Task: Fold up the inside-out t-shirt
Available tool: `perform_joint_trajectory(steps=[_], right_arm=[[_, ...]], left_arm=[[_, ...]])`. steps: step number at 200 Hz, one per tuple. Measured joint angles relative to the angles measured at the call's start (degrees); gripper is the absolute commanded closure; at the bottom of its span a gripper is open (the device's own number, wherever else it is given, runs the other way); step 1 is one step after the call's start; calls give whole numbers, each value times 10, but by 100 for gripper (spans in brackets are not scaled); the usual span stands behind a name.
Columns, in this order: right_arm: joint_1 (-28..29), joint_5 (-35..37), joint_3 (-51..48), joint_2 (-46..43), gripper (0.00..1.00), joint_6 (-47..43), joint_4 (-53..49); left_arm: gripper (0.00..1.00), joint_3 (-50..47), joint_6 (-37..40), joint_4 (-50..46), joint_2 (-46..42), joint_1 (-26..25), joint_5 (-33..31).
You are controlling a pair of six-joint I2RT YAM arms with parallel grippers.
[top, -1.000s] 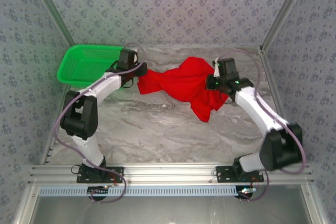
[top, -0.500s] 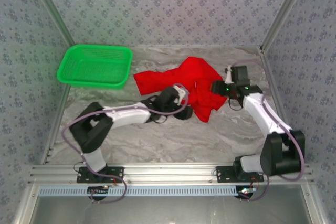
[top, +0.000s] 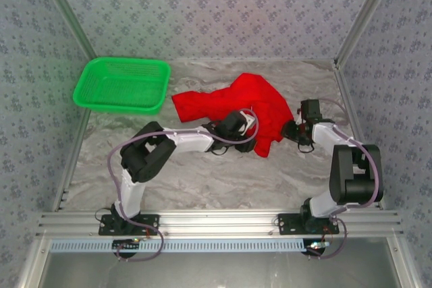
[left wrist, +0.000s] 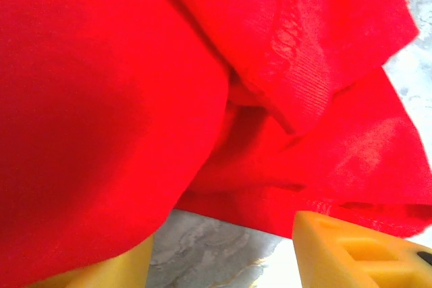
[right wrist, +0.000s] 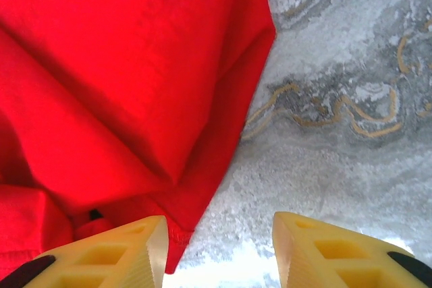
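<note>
Your left gripper (left wrist: pixel 223 257) stood with its jaws apart above the marble table (top: pixel 202 173). A fold of the inside-out t-shirt (top: pixel 226 102) was draped over one yellow finger (left wrist: pixel 115 271), but nothing was pinched between the two. Your right gripper (right wrist: pixel 219 237) was likewise released, jaws spread over bare table, with the shirt's edge just beside one finger. The shirt lay crumpled toward the far side of the table, right of the green basket (top: pixel 121 85) and between both grippers, plain red showing.
</note>
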Motion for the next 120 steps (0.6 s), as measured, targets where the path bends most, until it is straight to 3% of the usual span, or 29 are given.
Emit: perform_joint_trajectory(steps=[63, 85, 120], right_arm=[[11, -24, -1, 43, 58, 17, 48], [22, -26, -6, 49, 66, 24, 59], [24, -14, -11, 51, 81, 35, 66]], left_arm=[[44, 12, 0, -11, 19, 7, -11], [46, 22, 0, -15, 27, 7, -11], [59, 46, 1, -28, 42, 11, -11]])
